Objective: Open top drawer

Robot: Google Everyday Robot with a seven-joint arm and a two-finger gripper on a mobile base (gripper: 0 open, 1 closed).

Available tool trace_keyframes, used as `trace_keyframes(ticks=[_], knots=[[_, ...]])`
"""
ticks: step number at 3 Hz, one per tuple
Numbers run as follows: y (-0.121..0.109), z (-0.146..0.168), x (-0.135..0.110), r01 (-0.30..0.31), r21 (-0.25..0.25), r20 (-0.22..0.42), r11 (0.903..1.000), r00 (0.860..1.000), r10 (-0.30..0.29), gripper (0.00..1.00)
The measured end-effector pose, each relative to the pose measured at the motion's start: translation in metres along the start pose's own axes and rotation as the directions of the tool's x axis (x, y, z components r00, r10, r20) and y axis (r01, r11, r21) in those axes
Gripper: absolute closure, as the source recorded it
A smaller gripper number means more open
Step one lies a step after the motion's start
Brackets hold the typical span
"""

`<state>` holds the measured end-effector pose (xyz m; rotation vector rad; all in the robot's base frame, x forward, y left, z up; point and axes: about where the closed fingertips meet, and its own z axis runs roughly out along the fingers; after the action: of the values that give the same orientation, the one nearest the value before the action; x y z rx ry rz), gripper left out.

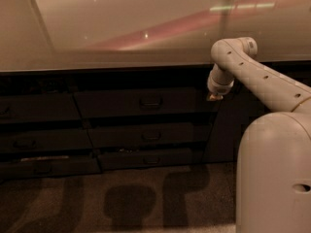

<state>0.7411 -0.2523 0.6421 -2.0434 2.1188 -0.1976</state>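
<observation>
The top drawer (138, 102) is a dark flat front under the pale counter, with a small loop handle (151, 101) at its middle. It sits flush with the fronts around it. My gripper (214, 97) hangs from the white arm at the drawer's right end, level with the handle and well to the right of it. Only a short tan tip shows below the wrist. Nothing is seen in it.
Two shorter drawer fronts (146, 135) lie below the top one, and another column of drawers (39, 130) stands at the left. A pale countertop (121, 28) spans the back. My white base (274, 174) fills the lower right. Brown carpet (121, 198) lies in front.
</observation>
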Motion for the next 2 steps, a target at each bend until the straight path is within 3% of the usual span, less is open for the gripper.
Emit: trace_keyframes(ticks=[1, 2], knots=[[0.0001, 0.0002, -0.0001, 0.0, 0.0, 0.0, 1.0, 1.0, 0.0, 1.0], [0.0007, -0.0004, -0.0016, 0.005, -0.005, 0.0, 1.0, 1.0, -0.005, 1.0]])
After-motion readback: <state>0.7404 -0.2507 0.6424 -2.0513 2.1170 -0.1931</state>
